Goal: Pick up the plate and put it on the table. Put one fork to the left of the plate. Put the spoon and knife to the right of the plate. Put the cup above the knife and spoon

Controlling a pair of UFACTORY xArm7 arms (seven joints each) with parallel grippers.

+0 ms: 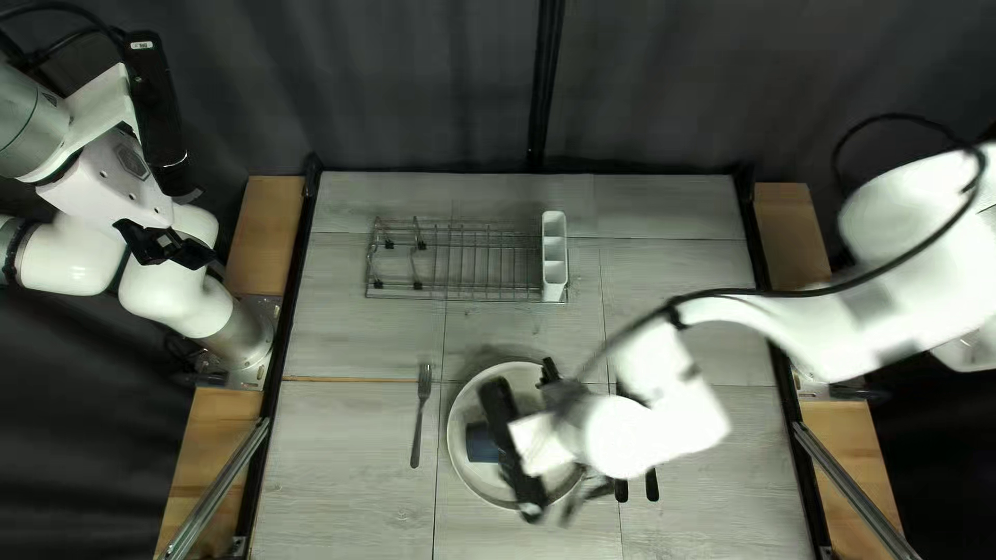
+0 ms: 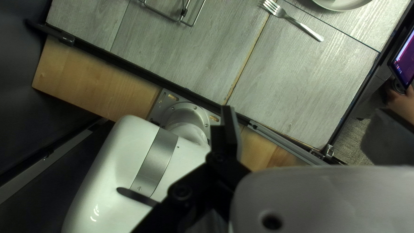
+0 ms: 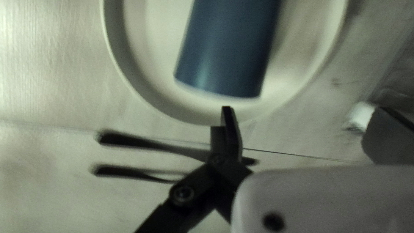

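Note:
A white plate (image 1: 467, 404) lies at the near middle of the table, and a blue cup (image 1: 481, 445) lies on its side in it. Left of the plate is a fork (image 1: 420, 424). Two black-handled pieces, the knife and spoon (image 1: 636, 488), lie just right of it, partly under my right arm. My right gripper (image 1: 513, 435) hovers over the plate, open and holding nothing. In the right wrist view its one visible finger (image 3: 228, 126) stands over the plate's rim (image 3: 136, 90), with the cup (image 3: 226, 48) ahead. My left gripper (image 1: 165, 245) is raised by its base, open and empty.
A wire dish rack (image 1: 455, 260) with a white cutlery holder (image 1: 554, 257) stands at the far middle. The left wrist view shows the fork (image 2: 291, 21), the plate's edge (image 2: 336, 4), a rack corner, and a person's hand (image 2: 401, 103) beyond the table.

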